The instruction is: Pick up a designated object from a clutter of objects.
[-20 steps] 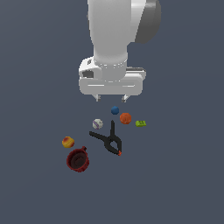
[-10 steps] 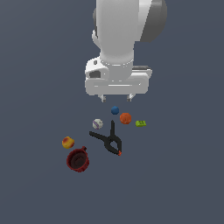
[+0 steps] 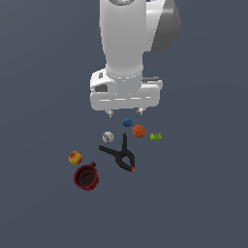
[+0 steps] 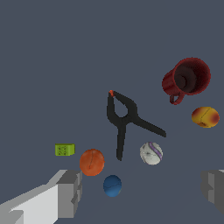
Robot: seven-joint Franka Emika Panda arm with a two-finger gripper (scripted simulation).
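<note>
In the exterior view the gripper [image 3: 125,112] hangs above the clutter, over the blue ball [image 3: 127,122]. Only the short fingertips show under the white hand, so from here I cannot tell how wide it stands. The target, the yellow-red ball [image 3: 75,157], lies well apart toward the exterior view's left, just beside the mug [image 3: 86,176] and apart from the other balls.

In the wrist view the fingers [image 4: 70,193] stand wide apart with nothing between them. The yellow-red ball [image 4: 205,117] sits near the picture's edge, close to the mug [image 4: 187,79].

Risks, as I judge them: the gripper is nearer to the orange ball [image 4: 92,162] and the whitish ball [image 4: 151,153], so a descent from here would take a wrong one. At the target, one finger may knock the mug, and a round ball can roll away if the fingers close off-centre.

Count: four balls, one clamp [image 4: 125,119], one mug, one green block [image 4: 64,149].
</note>
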